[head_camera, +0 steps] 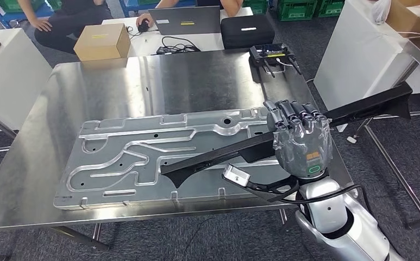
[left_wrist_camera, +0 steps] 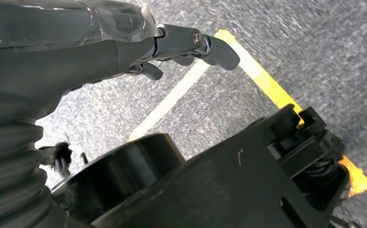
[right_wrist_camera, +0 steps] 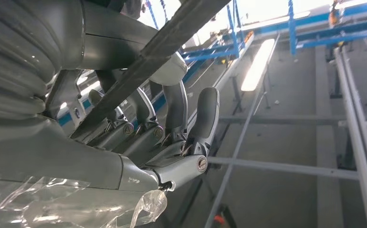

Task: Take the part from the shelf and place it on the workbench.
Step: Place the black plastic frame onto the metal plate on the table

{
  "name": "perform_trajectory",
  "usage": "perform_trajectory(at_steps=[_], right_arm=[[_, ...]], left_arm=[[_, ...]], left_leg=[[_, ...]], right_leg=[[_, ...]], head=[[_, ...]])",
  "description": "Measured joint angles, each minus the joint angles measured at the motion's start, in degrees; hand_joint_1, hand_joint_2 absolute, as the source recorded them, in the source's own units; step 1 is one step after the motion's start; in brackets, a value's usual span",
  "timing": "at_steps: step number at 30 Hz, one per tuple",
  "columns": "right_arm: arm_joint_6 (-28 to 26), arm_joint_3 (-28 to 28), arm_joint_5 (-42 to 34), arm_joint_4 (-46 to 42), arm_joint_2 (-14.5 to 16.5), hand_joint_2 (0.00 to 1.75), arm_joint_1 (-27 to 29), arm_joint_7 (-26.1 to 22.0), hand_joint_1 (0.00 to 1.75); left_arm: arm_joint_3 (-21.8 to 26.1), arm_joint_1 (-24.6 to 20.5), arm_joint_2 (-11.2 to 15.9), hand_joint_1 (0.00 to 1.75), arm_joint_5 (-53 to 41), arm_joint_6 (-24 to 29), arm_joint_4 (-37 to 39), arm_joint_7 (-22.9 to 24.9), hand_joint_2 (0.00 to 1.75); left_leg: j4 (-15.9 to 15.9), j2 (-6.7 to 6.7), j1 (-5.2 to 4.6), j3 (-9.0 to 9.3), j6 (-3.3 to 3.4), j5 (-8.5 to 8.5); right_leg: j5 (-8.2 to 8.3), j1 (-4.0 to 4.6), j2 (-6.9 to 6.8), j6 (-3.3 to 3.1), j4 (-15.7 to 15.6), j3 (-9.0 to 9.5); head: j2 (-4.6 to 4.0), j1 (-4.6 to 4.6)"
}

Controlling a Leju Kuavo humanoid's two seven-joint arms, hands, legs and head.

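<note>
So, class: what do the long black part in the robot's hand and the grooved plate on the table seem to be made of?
Black part: looks like moulded plastic, matte, with almost no glare; coated metal is possible. Plate: likely pressed aluminium or steel, silvery with bright reflections along its ridges.

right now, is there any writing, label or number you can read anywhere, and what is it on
No text in these pictures can be read.
Cardboard box: yellow label, print too small to read.
Laptop: small yellow sticker on the lid, unreadable.
Right hand: orange tag and a green ring mark on its back, letters too blurred.
Black part held in the right hand: no lettering visible.
Metal plate on the table: holes and grooves, no text.
</note>
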Motion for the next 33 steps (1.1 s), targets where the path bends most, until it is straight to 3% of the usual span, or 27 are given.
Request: perform_trajectory(at_steps=[2, 4, 5, 8, 9, 11, 12, 13, 14, 16, 17, 19, 21, 23, 24, 27, 28, 29, 31, 32, 33], right_arm=[[-0.43, -0.52, 0.01, -0.07, -0.09, 1.75, 0.01, 0.24, 1.75], [-0.7, -0.85, 0.02, -0.07, -0.16, 1.75, 0.11, 0.36, 1.75], [-0.75, -0.97, 0.01, -0.07, -0.17, 1.75, 0.18, 0.38, 1.75], [-1.04, -1.4, -0.5, -0.08, -0.21, 1.75, 0.48, 0.5, 1.75], [-1.24, -1.52, -1.18, -0.08, -0.22, 1.75, 0.59, 0.56, 1.75], [-1.53, -1.67, -2.68, -0.08, -0.23, 1.75, 1.02, 0.55, 1.75], [-1.57, -1.7, -3.21, -0.07, -0.24, 1.75, 1.39, 0.48, 1.75], [-1.56, -1.7, -3.44, -0.06, -0.27, 1.75, 1.77, 0.4, 1.75], [-1.55, -1.69, -3.54, -0.05, -0.3, 1.75, 2.07, 0.34, 1.75], [-1.44, -1.67, -3.35, -0.02, -0.34, 1.75, 2.41, 0.33, 1.75], [-1.33, -1.63, -3.16, 0.03, -0.34, 1.75, 2.49, 0.32, 1.75], [-1.18, -1.55, -2.84, 0.16, -0.34, 1.75, 2.68, 0.28, 1.75], [-1.15, -1.51, -2.7, 0.32, -0.34, 1.75, 2.88, 0.25, 1.75], [-1.17, -1.48, -2.61, 0.44, -0.3, 1.75, 2.98, 0.24, 1.75], [-1.18, -1.45, -2.57, 0.5, -0.27, 1.75, 3.0, 0.25, 1.75], [-1.19, -1.27, -2.54, 0.81, -0.23, 1.75, 3.43, 0.26, 1.75], [-1.19, -1.16, -2.54, 0.94, -0.23, 1.75, 3.65, 0.26, 1.75], [-1.19, -1.02, -2.54, 1.05, -0.21, 1.75, 3.83, 0.26, 1.75], [-1.19, -0.81, -2.54, 1.22, -0.15, 1.75, 3.96, 0.27, 1.75], [-1.18, -0.76, -2.54, 1.28, -0.12, 1.75, 3.95, 0.28, 1.75], [-1.18, -0.75, -2.54, 1.34, -0.11, 1.75, 3.96, 0.3, 1.75]], left_arm=[[0.0, 0.23, 0.3, 0.0, 0.0, -0.01, 0.01, 0.14, 1.75], [0.01, 0.39, 0.63, 0.0, 0.03, -0.01, 0.02, 0.24, 1.75], [0.02, 0.36, 0.69, 0.0, 0.03, -0.01, 0.02, 0.26, 1.75], [0.04, 0.39, 0.8, 0.0, -0.07, 0.02, 0.02, 0.38, 1.75], [0.04, 0.47, 0.8, 0.0, -0.1, 0.01, 0.02, 0.44, 1.75], [0.04, 0.58, 0.75, 0.0, -0.14, -0.07, 0.02, 0.51, 1.75], [0.04, 0.62, 0.73, 0.0, -0.15, -0.11, 0.02, 0.52, 1.75], [0.04, 0.65, 0.7, 0.0, -0.16, -0.15, 0.02, 0.54, 1.75], [0.03, 0.68, 0.68, 0.0, -0.16, -0.17, 0.02, 0.6, 1.75], [0.03, 0.72, 0.64, 0.0, -0.16, -0.19, 0.02, 0.74, 1.75], [0.03, 0.69, 0.61, 0.0, -0.16, -0.21, 0.02, 0.83, 1.75], [0.04, 0.64, 0.55, 0.0, -0.16, -0.25, 0.02, 0.89, 1.75], [0.03, 0.64, 0.56, 0.0, -0.17, -0.3, 0.02, 0.94, 1.75], [0.02, 0.65, 0.58, 0.0, -0.19, -0.31, 0.02, 0.97, 1.75], [0.02, 0.63, 0.6, 0.0, -0.19, -0.29, 0.02, 0.98, 1.75], [0.15, 0.36, 0.57, 0.0, -0.1, -0.3, 0.0, 0.96, 1.75], [0.22, 0.24, 0.57, 0.0, -0.08, -0.31, -0.01, 0.95, 1.75], [0.27, 0.16, 0.57, 0.0, -0.09, -0.34, -0.01, 0.96, 1.75], [0.3, 0.31, 0.57, 0.0, -0.13, -0.38, 0.0, 1.02, 1.75], [0.3, 0.43, 0.56, 0.0, -0.15, -0.43, 0.0, 1.06, 1.75], [0.3, 0.5, 0.55, 0.0, -0.16, -0.49, 0.0, 1.1, 1.75]], left_leg=[[-7.32, 0.03, -0.8, 2.71, 1.67, 3.82], [-10.58, 0.12, -1.6, 3.89, 2.78, 4.33], [-11.2, 0.13, -1.8, 4.14, 2.91, 4.16], [-13.65, 0.09, -1.32, 6.24, 2.43, 4.48], [-14.24, 0.09, -1.15, 6.94, 2.3, 4.54], [-14.42, 0.07, -1.29, 7.68, 2.49, 4.11], [-14.41, 0.04, -1.4, 7.97, 2.57, 3.8], [-14.4, 0.0, -1.51, 8.32, 2.62, 3.46], [-14.39, -0.06, -1.62, 8.79, 2.61, 3.08], [-14.39, -0.14, -1.79, 9.92, 2.49, 2.17], [-14.33, -0.17, -1.95, 10.3, 2.32, 1.68], [-14.29, -0.15, -2.02, 10.52, 1.89, 0.97], [-14.36, -0.12, -1.98, 10.65, 1.35, 0.47], [-12.68, -0.07, -1.88, 10.07, 0.55, -0.68], [-10.08, -0.05, -1.68, 8.75, 0.05, -1.83], [2.02, -0.01, -0.46, 1.37, -1.32, -5.29], [3.96, 0.0, -0.17, -0.2, -1.6, -5.01], [3.33, 0.03, 0.02, -0.49, -1.79, -3.47], [-3.93, 0.37, 0.23, 1.79, -1.87, 1.89], [-7.91, 0.68, 0.1, 3.22, -1.77, 3.92], [-10.9, 0.95, -0.06, 4.38, -1.45, 4.93]], right_leg=[[-0.52, 0.08, 0.04, 0.14, -0.2, 0.9], [-0.77, -0.18, -0.06, 0.78, -0.55, 1.18], [-0.81, -0.27, -0.13, 1.17, -0.85, 1.26], [-1.77, -0.1, -0.4, 1.84, 0.29, 1.12], [-2.85, -0.01, -0.45, 1.94, 2.82, -0.06], [-5.45, 0.14, -0.47, 2.1, 10.33, -4.44], [-5.95, 0.22, -0.46, 2.14, 13.3, -6.55], [-5.35, 0.28, -0.47, 2.09, 14.34, -7.82], [-3.58, 0.36, -0.47, 1.93, 13.05, -7.89], [1.5, 0.62, -0.47, 1.24, 5.22, -5.03], [3.15, 0.82, -0.52, 0.84, 1.42, -3.37], [3.81, 1.18, -0.59, 0.14, -2.06, -1.74], [3.47, 1.24, -0.57, -0.3, -2.37, -1.56], [3.22, 0.9, -0.6, -0.78, -2.73, -1.09], [3.09, 0.66, -0.64, -0.96, -2.89, -0.81], [2.32, 0.42, -0.83, -1.07, -2.9, -0.15], [1.98, 0.33, -0.89, -0.95, -2.9, 0.23], [1.6, 0.22, -0.94, -0.78, -2.9, 0.76], [0.75, -0.01, -0.97, -0.32, -2.94, 2.04], [0.34, 0.01, -0.95, 0.02, -2.94, 2.55], [0.02, 0.07, -0.95, 0.37, -2.94, 2.82]], head=[[0.0, 0.04], [0.0, 0.06], [0.0, 0.04], [0.0, 0.09], [0.0, 0.12], [0.0, 0.13], [0.0, 0.13], [0.0, 0.14], [0.0, 0.14], [0.0, 0.14], [0.0, 0.13], [0.0, 0.11], [0.0, 0.11], [0.0, 0.04], [0.0, -0.02], [0.0, -0.11], [0.0, -0.1], [0.0, -0.11], [0.0, -0.11], [0.0, -0.13], [0.0, -0.13]])
